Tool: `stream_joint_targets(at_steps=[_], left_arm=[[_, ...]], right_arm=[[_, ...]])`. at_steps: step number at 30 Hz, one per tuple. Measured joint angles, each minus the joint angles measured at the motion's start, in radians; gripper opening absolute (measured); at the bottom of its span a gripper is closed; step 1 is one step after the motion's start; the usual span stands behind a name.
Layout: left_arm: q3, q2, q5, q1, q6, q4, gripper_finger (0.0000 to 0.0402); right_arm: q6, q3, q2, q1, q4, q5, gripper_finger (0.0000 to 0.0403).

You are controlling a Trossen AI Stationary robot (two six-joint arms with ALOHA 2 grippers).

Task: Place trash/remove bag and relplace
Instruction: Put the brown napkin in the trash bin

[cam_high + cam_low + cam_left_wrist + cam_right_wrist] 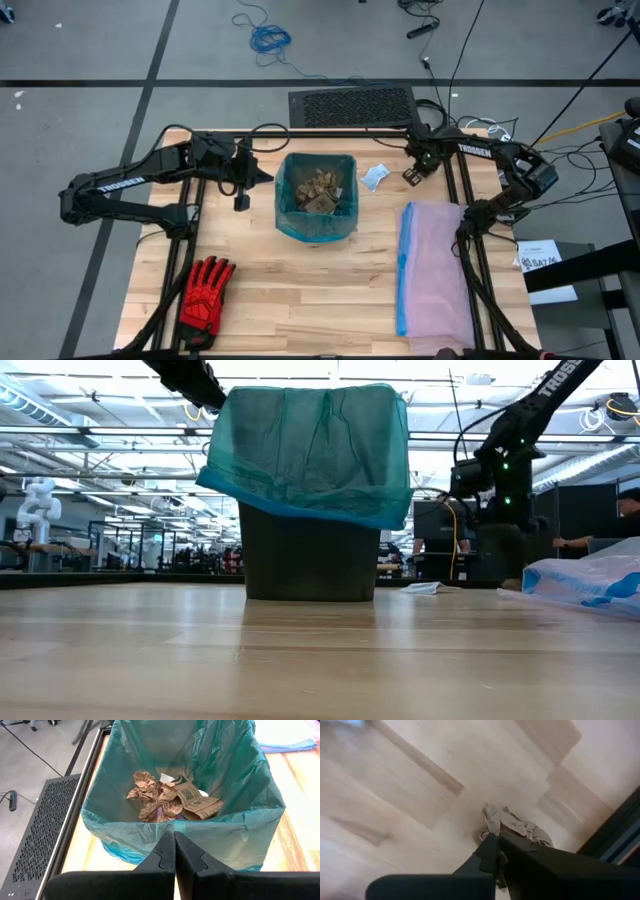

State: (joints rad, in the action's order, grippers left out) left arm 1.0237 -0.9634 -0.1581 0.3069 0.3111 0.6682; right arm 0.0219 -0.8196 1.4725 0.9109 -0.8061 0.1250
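Note:
The teal-green bag (300,226) (310,445) lines a dark bin (310,555) standing mid-table, its rim folded over the bin's edge. Tan paper lumps and a printed brown piece, the trash (165,797) (318,188), lie at its bottom. A pale blue scrap (373,177) (425,588) lies flat on the table right of the bin. My left gripper (265,177) (174,836) is shut, just left of the bag's rim; whether it touches the plastic I cannot tell. My right gripper (411,177) (497,840) is near the far right corner, shut on a tan paper lump. My right gripper pinches a crumpled tan paper lump (517,826) between its two fingers, pointing almost straight down at the table. The lump bulges out past the fingertips. Whether it rests on the wood or hangs clear I cannot tell.
A pale lilac bag with a blue rim (432,265) (590,580) lies flat along the table's right side. A red-and-black glove (205,290) lies at the near left corner. A dark perforated box (350,105) sits beyond the far edge. Bare wood spans the near middle.

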Motion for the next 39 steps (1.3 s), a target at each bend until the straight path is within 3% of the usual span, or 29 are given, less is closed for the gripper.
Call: stream_joint_targets(at_steps=[12, 22, 29, 33, 39], left_arm=[[0.000, 0.000, 0.000, 0.000, -0.017, 0.005, 0.0000], [0.000, 0.000, 0.000, 0.000, -0.017, 0.003, 0.0000], [0.000, 0.000, 0.002, 0.000, -0.013, 0.003, 0.0000], [0.000, 0.000, 0.002, 0.000, -0.009, 0.000, 0.0000], [0.000, 0.000, 0.003, 0.000, -0.009, -0.005, 0.0000]], right_arm=[[-0.003, -0.277, -0.225, -0.128, -0.046, -0.081, 0.0000], [-0.018, -0.479, -0.342, -0.382, 0.059, -0.188, 0.0000], [-0.038, -0.486, -0.306, -0.591, 0.277, -0.307, 0.0000], [-0.046, -0.486, -0.228, -0.664, 0.334, -0.316, 0.0002], [-0.058, -0.485, -0.089, -0.694, 0.382, -0.314, 0.0051]])
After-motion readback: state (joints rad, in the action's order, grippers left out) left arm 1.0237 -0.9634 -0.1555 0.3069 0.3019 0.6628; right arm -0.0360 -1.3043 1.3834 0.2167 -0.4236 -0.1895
